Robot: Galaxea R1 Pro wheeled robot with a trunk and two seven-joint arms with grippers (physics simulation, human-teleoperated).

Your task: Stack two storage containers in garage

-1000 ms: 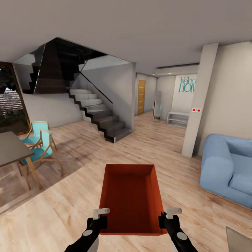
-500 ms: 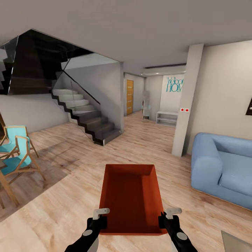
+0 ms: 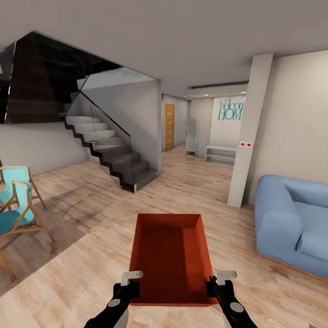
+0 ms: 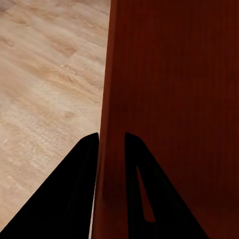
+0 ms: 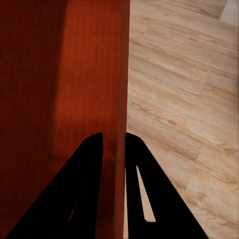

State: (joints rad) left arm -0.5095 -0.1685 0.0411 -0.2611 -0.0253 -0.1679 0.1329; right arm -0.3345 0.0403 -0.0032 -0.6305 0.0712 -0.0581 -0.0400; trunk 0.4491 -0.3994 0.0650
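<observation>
Camera turned and moved forward: staircase (image 3: 109, 150) and blue sofa (image 3: 291, 223) shifted in view, dining table gone.

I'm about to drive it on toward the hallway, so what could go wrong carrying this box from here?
1. Each tool, left and right, pinches only one thin side wall of the orange-red container; a jolt could let it slip or tilt.
2. The white pillar and blue sofa narrow the route on the right, so a wide turn might clip them.
3. The staircase corner juts in on the left.
</observation>
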